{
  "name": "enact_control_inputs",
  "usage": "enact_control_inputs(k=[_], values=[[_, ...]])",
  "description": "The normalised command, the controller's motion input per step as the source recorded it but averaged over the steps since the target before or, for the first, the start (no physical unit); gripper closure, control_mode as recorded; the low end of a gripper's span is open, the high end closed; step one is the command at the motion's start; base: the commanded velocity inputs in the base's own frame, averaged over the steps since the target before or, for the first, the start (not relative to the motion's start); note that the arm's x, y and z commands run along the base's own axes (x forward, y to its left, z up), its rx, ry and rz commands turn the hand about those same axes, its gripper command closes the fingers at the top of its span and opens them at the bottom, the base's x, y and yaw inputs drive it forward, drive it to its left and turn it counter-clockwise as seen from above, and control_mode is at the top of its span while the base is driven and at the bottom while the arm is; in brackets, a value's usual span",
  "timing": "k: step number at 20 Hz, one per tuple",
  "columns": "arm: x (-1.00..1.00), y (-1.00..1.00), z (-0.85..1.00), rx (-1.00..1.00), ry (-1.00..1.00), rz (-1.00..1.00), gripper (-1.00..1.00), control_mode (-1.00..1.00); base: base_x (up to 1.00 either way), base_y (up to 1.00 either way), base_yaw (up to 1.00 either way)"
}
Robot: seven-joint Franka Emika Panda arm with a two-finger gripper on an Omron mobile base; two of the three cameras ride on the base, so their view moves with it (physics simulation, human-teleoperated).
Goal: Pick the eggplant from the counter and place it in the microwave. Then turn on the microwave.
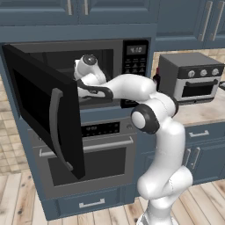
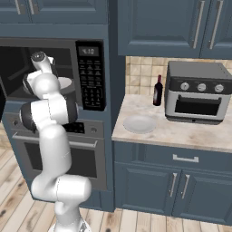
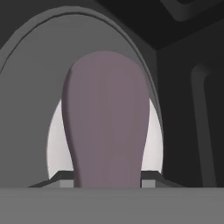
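So the microwave [image 1: 88, 74] is taken as the landmark here: its door [image 1: 48, 118] is swung wide open toward the left of the left base view, and the arm [image 1: 127, 88] is reached deep into the cavity, so the gripper itself can't really be made out in either base view. In the hand view the eggplant [image 3: 107, 122] is seen as a big dull purple lump right in front of the camera, rising from between the finger tips [image 3: 65, 180], of which just little grey corners are visible on either side at the bottom. The fingers look closed partway onto the eggplant, which is gripped between them, though the actual contact spots are hidden behind its bulk. The stem cap can't be seen at all. Behind the eggplant a white plate on the grey turntable [image 3: 54, 140] is shown, mostly blocked, with the dark microwave walls around it; whether the eggplant is touching the plate or held above it can't be told. To the right of the microwave, on the counter [image 2: 181, 131], a grey toaster oven [image 2: 197, 93], a dark red bottle [image 2: 157, 90] and a pale plate [image 2: 139, 123] are left sitting. The keypad [image 2: 92, 84] on the microwave's right side is visible, but its display digits are too blurry to be read.
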Motion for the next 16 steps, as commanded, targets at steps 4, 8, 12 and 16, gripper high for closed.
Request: enact_control_inputs(k=[4, 8, 12, 16], values=[[0.11, 0.04, -0.03, -0.01, 0.02, 0.00, 1.00, -1.00, 0.00, 0.00, 0.00], [0.10, 0.04, -0.06, -0.01, 0.00, 0.00, 1.00, -1.00, 0.00, 0.00, 0.00], [0.09, 0.05, -0.09, -0.01, 0.00, -0.01, 1.00, -1.00, 0.00, 0.00, 0.00], [0.08, 0.03, -0.09, -0.01, 0.00, -0.01, 1.00, -1.00, 0.00, 0.00, 0.00]])
